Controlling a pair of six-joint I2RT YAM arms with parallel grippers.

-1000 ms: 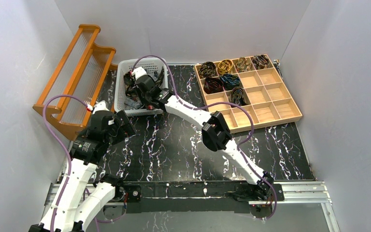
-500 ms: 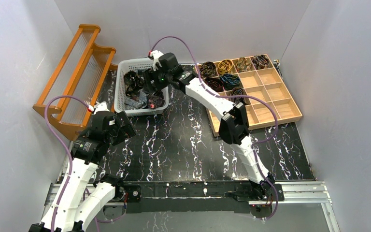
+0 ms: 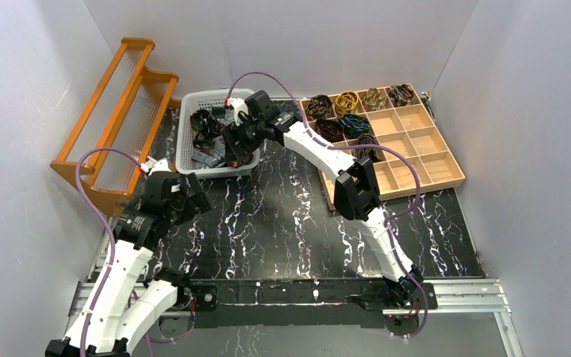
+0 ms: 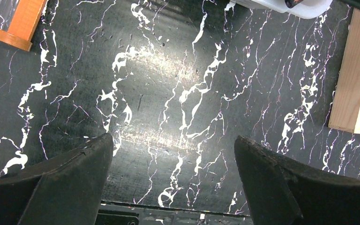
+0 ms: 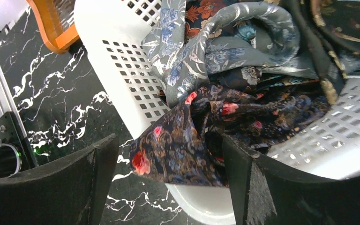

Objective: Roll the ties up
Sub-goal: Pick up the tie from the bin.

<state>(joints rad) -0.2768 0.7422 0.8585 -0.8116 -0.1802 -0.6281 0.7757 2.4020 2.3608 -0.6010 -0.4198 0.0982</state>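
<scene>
Black marble table (image 3: pixel 282 216) everywhere, right gripper (image 5: pixel 168 145) spread wide just over a dark red-flowered tie (image 5: pixel 159 157) draped across the white basket (image 5: pixel 126 65) rim low in its wrist view, more ties (image 5: pixel 243 47) heaped inside, rolled ties (image 3: pixel 346 123) in the wooden tray (image 3: pixel 457 178) upper right of the top view, left gripper (image 4: pixel 173 138) spread too.

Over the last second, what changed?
Right arm swung its elbow right, wrist shifting toward the basket's right side; its jaws now stand open around a floral tie draped over the rim. Left arm barely moved, jaws open. Tray unchanged.
</scene>
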